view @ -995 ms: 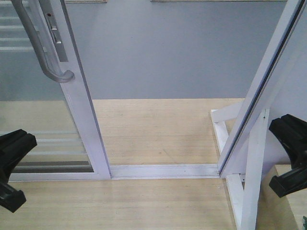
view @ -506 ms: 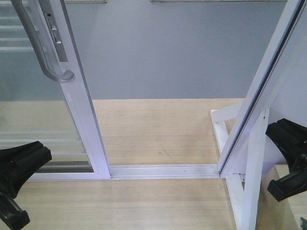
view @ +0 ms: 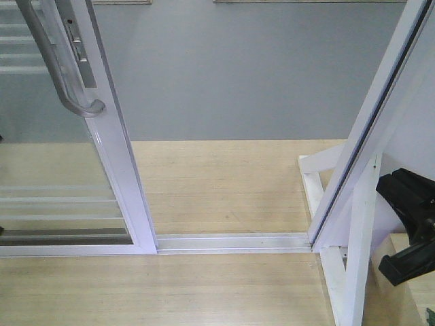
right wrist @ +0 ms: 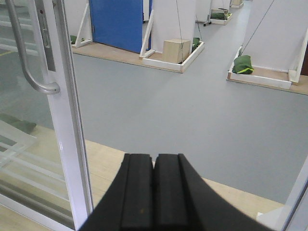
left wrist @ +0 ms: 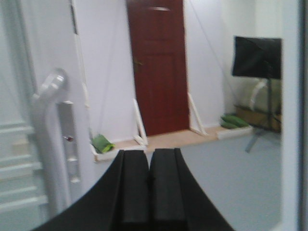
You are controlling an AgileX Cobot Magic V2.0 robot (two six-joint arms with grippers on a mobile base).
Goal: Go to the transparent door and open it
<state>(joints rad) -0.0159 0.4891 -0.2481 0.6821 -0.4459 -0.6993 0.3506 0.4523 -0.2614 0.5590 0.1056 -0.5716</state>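
Note:
The transparent door [view: 115, 163] stands at the left, its white stile slanting down to the floor track. Its curved grey pull handle [view: 58, 68] hangs near the top. An open gap lies between the stile and the white frame [view: 370, 122] on the right. In the left wrist view my left gripper [left wrist: 149, 153] is shut on nothing, with the handle [left wrist: 45, 125] blurred to its left. In the right wrist view my right gripper [right wrist: 154, 157] is shut and empty, right of the door stile [right wrist: 67, 120] and below the handle [right wrist: 26, 62]. My right arm [view: 408, 197] shows at the front view's right edge.
A white floor track [view: 231, 241] crosses the wooden floor, with grey floor [view: 231, 75] beyond. A white brace [view: 357, 272] props the right frame. Farther off are a dark red door [left wrist: 156, 67], a black stand [left wrist: 257, 57], a blue door [right wrist: 118, 21] and a wooden box [right wrist: 175, 50].
My left gripper has risen and moved out of the front view at the left. The right arm has sunk slightly. The door has not moved.

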